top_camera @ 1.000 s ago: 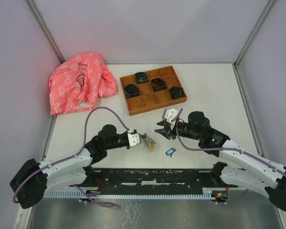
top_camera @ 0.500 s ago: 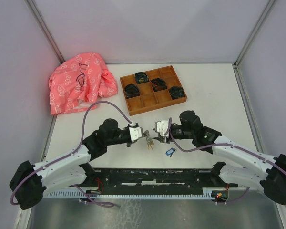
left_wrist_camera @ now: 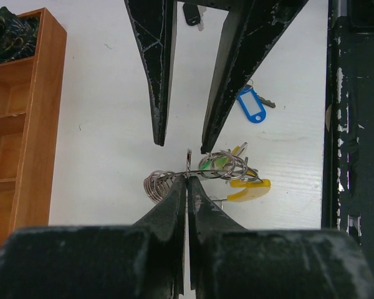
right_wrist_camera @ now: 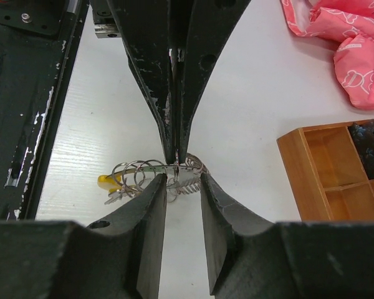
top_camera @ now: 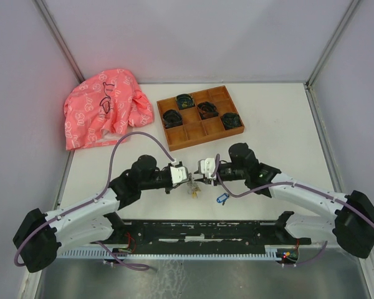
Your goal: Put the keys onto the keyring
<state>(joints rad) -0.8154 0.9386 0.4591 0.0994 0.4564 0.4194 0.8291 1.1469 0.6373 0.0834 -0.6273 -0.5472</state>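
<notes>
At the front centre of the bench (top_camera: 280,124), my left end effector (left_wrist_camera: 187,180) is pressed together on the edge of the keyring (left_wrist_camera: 221,165) and holds it up off the surface. The green tag (left_wrist_camera: 213,164) and yellow tag (left_wrist_camera: 249,190) hang at the ring's far side.

My right end effector (right_wrist_camera: 182,184) faces it tip to tip. Its 2 fingers are spread and straddle the ring just beside the left pinch, gripping nothing that I can see.

The blue key (left_wrist_camera: 252,109) lies on the bench near the ring, apart from both end effectors. The black key (left_wrist_camera: 191,12) lies farther off.

Finding: the step in hand appears to be steadying or parting the ring; neither of the 2 keys is threaded. The next move calls for a firm second hold without twisting the ring from the left pinch.
</notes>
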